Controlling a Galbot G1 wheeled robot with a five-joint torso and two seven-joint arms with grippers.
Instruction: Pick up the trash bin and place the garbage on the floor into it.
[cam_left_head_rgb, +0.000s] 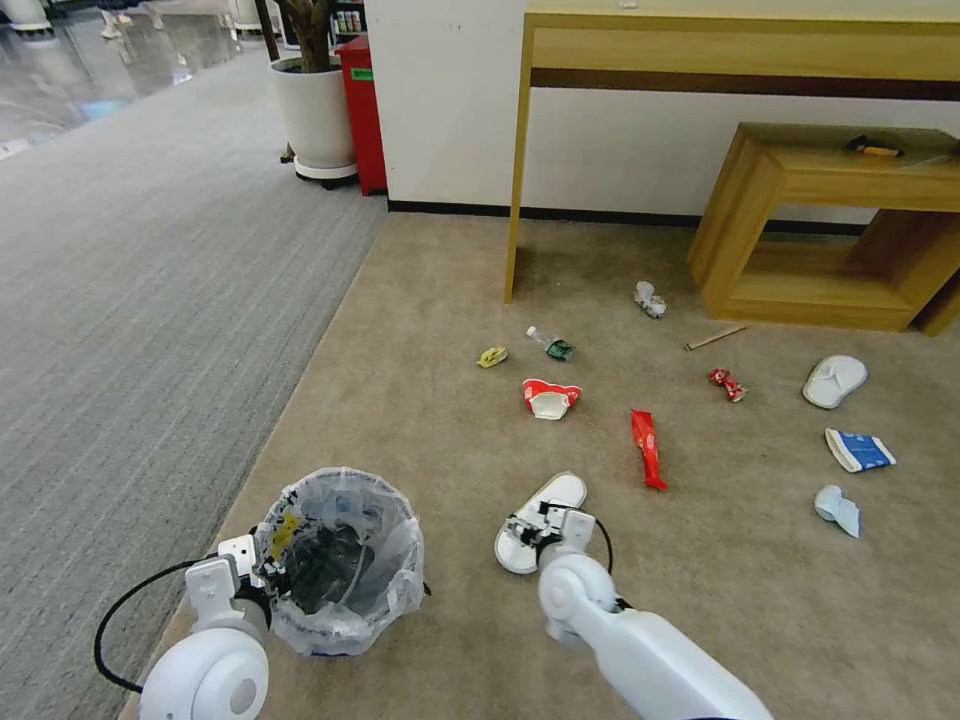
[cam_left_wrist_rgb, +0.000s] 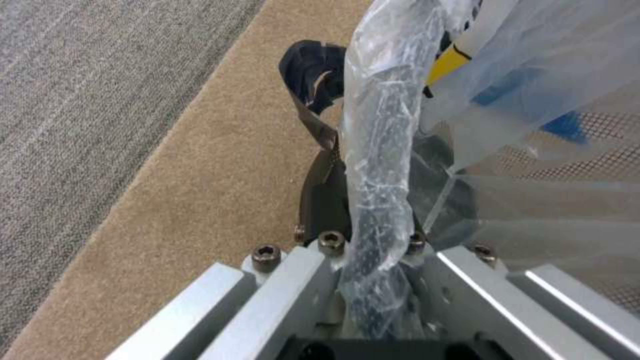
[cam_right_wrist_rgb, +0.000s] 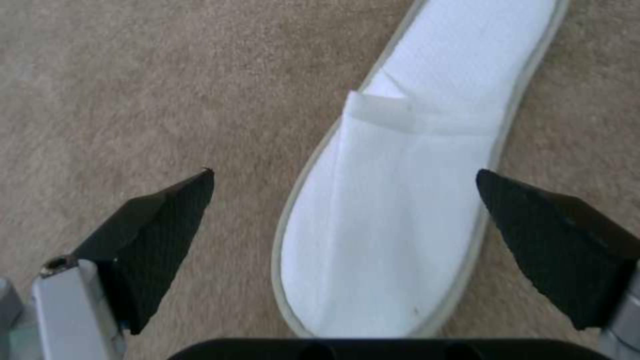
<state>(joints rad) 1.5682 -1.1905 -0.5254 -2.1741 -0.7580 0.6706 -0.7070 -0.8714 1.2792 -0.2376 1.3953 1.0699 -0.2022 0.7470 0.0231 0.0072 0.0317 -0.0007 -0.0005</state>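
Note:
The trash bin (cam_left_head_rgb: 392, 592), a small round basket lined with a crinkled clear bag, stands on the beige floor (cam_left_head_rgb: 420, 300) at the near left. My left gripper (cam_left_head_rgb: 268, 565) is shut on the trash bin's near-left rim; in the left wrist view the left gripper (cam_left_wrist_rgb: 370, 125) pinches the bag-wrapped rim (cam_left_wrist_rgb: 381, 165). My right gripper (cam_left_head_rgb: 535, 525) hovers open over a white slipper (cam_left_head_rgb: 566, 489). In the right wrist view the slipper (cam_right_wrist_rgb: 413, 200) lies between the spread fingers (cam_right_wrist_rgb: 167, 225) of the right gripper (cam_right_wrist_rgb: 343, 172), which do not touch it.
More garbage lies beyond: red cup (cam_left_head_rgb: 549, 397), red wrapper (cam_left_head_rgb: 647, 448), bottle (cam_left_head_rgb: 551, 345), yellow scrap (cam_left_head_rgb: 492, 356), can (cam_left_head_rgb: 727, 384), second slipper (cam_left_head_rgb: 834, 380), blue-white packet (cam_left_head_rgb: 859, 450), tissue (cam_left_head_rgb: 836, 508), stick (cam_left_head_rgb: 715, 337). Wooden desk (cam_left_head_rgb: 740, 50) and low shelf (cam_left_head_rgb: 830, 230) stand behind; grey striped carpet (cam_left_head_rgb: 120, 300) left.

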